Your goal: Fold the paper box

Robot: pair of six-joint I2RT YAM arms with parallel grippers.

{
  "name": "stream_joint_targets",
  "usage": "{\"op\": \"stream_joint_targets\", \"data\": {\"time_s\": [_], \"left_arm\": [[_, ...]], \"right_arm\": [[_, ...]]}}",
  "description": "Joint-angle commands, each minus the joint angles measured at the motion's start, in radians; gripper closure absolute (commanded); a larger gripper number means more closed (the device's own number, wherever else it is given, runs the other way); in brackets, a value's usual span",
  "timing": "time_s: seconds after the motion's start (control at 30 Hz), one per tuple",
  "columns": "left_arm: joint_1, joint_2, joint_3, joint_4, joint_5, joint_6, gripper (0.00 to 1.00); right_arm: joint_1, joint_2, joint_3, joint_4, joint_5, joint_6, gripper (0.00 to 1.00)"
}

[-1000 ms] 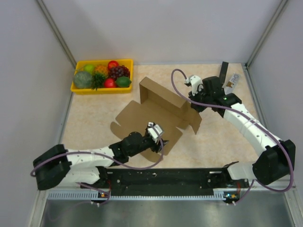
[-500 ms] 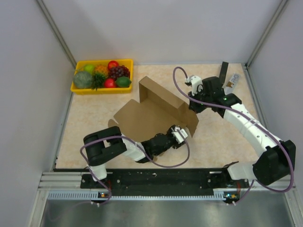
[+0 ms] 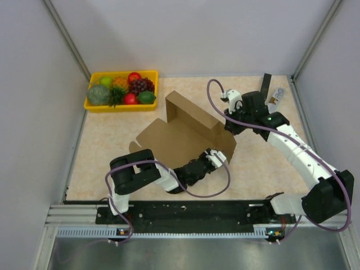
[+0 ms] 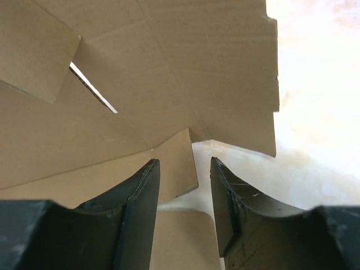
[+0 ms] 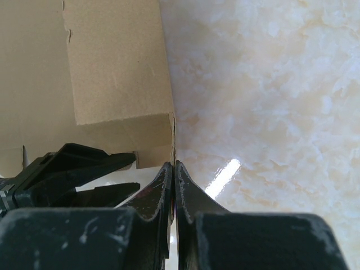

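Note:
The paper box (image 3: 177,132) is a brown cardboard sheet lying half folded mid-table, its back and right walls standing up. My right gripper (image 3: 229,127) is shut on the upper edge of the right wall, and the cardboard edge (image 5: 173,135) runs straight between its closed fingertips (image 5: 174,166). My left gripper (image 3: 217,157) sits low at the box's near right corner. Its jaws are apart, and a small cardboard flap (image 4: 174,163) lies just ahead of the gap, level with the tips (image 4: 184,169). The left fingers (image 5: 84,163) also show in the right wrist view.
A yellow tray of fruit (image 3: 121,90) stands at the back left. A black bar (image 3: 265,84) and a small packet (image 3: 275,94) lie at the back right corner. Grey walls close in the table on three sides.
My left arm has swung right along the box's near edge, from the front flap to the near right corner, and its jaws have narrowed. The right gripper has stayed on the wall.

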Motion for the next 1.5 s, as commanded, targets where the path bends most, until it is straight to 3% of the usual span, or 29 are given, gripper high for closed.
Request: {"op": "stream_joint_targets", "data": {"time_s": [0.0, 0.17, 0.53, 0.87, 1.0, 1.27, 1.47], "left_arm": [[-0.013, 0.006, -0.032, 0.106, 0.007, -0.019, 0.52], [-0.013, 0.040, 0.017, 0.040, 0.007, -0.061, 0.45], [-0.012, 0.103, 0.094, -0.063, -0.117, -0.065, 0.49], [-0.010, 0.112, 0.117, -0.055, -0.198, -0.044, 0.66], [-0.009, 0.078, 0.099, -0.055, -0.177, -0.102, 0.76], [-0.010, 0.043, 0.085, -0.040, -0.137, -0.197, 0.81], [-0.004, 0.046, 0.079, -0.028, -0.135, -0.283, 0.82]], "right_arm": [[0.007, -0.032, 0.003, 0.017, -0.008, 0.006, 1.00], [0.009, -0.037, -0.006, 0.017, -0.019, 0.010, 1.00], [0.009, -0.054, -0.009, 0.017, -0.025, 0.010, 1.00], [0.009, -0.057, -0.026, 0.017, -0.005, 0.032, 1.00], [0.009, -0.077, -0.049, 0.016, 0.050, 0.055, 0.91], [0.014, -0.094, -0.104, 0.017, 0.115, 0.131, 0.80], [0.026, -0.092, -0.103, 0.016, 0.167, 0.275, 1.00]]}}
